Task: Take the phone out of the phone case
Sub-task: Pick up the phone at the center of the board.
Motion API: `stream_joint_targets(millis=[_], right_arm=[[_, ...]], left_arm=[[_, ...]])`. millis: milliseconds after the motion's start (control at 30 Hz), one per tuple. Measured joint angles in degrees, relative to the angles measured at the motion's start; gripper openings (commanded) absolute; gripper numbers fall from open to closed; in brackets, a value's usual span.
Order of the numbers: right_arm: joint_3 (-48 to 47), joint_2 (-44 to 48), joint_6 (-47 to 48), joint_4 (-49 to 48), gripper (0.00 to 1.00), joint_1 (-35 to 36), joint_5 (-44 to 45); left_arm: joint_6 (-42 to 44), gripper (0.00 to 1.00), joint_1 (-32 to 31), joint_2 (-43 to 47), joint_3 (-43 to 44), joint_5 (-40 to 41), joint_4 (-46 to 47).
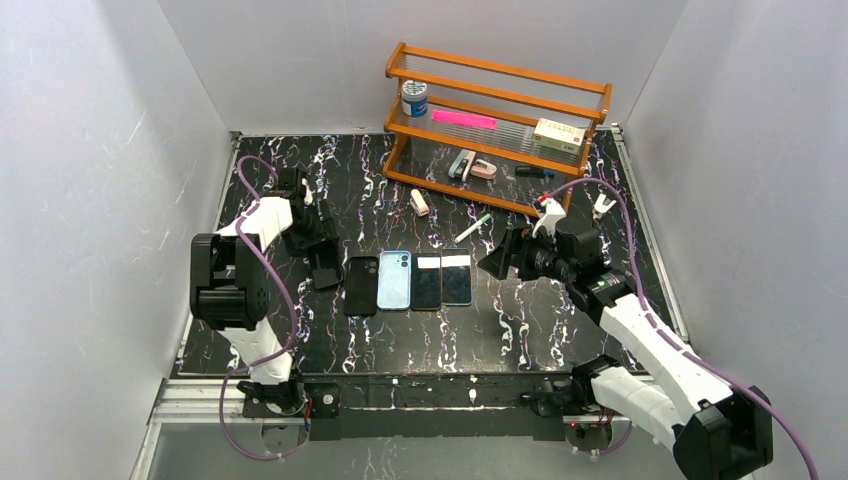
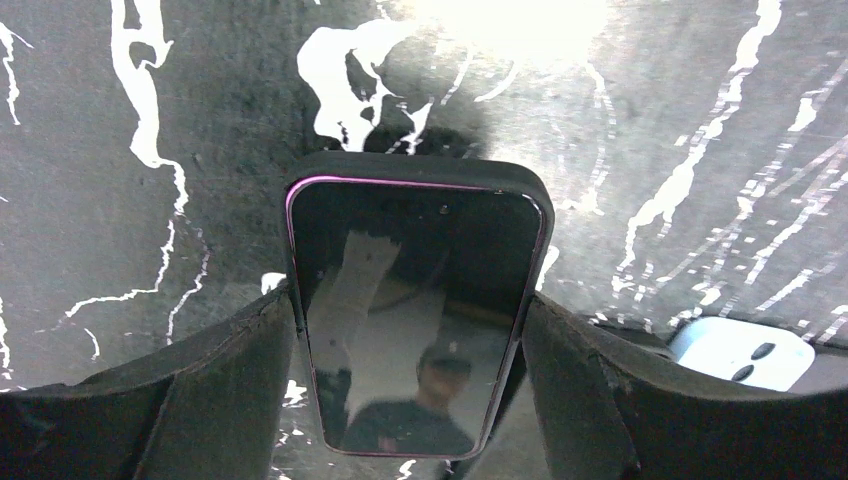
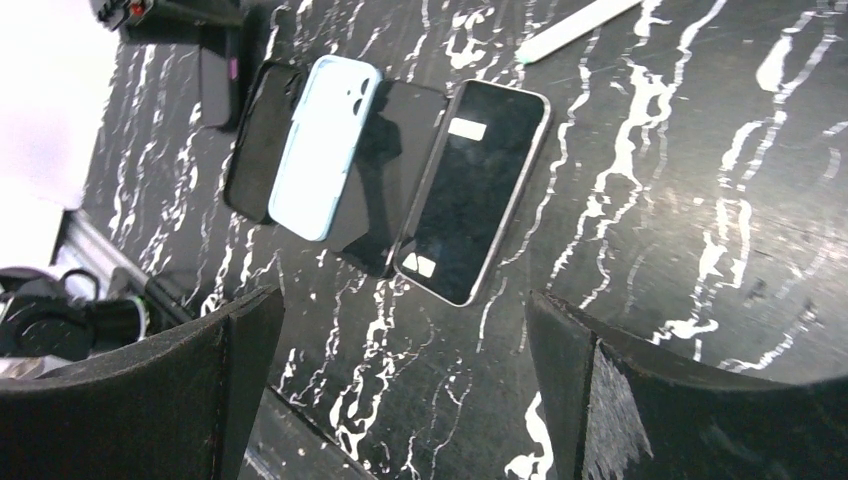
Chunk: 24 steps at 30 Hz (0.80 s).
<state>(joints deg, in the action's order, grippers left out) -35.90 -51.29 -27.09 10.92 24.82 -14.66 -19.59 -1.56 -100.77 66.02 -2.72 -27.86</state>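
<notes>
A dark phone with a purple edge sits in a black case (image 2: pixel 415 290), screen facing the left wrist camera. My left gripper (image 2: pixel 410 315) is shut on its two long sides, at the left of the table in the top view (image 1: pixel 322 262), with the cased phone (image 1: pixel 327 273) at its tip. Its far end rests near the black marbled table (image 2: pixel 150 200). My right gripper (image 3: pixel 400 310) is open and empty, above the table right of the row of phones (image 1: pixel 497 262).
A row lies mid-table: an empty black case (image 1: pixel 361 285), a light blue case (image 1: pixel 394 279), a black phone (image 1: pixel 427 282) and a silver-edged phone (image 1: pixel 457 277). A white pen (image 1: pixel 473 228), a small pink thing (image 1: pixel 420 202) and a wooden rack (image 1: pixel 495 125) stand behind.
</notes>
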Motion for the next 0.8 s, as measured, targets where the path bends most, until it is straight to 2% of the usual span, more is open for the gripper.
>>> stream_joint_targets(millis=[300, 567, 800], right_arm=[[0.0, -6.6, -1.2, -8.2, 0.99, 0.2, -8.6], [-0.1, -7.9, -1.6, -12.2, 0.99, 1.4, -12.0], [-2.2, -12.5, -2.3, -15.4, 0.99, 5.9, -12.6]], left_arm=[[-3.4, 0.03, 0.0, 6.0, -1.3, -2.9, 1.0], [-6.1, 0.01, 0.3, 8.8, -4.1, -5.9, 2.6], [-10.8, 0.00, 0.3, 17.1, -6.4, -12.4, 5.6]])
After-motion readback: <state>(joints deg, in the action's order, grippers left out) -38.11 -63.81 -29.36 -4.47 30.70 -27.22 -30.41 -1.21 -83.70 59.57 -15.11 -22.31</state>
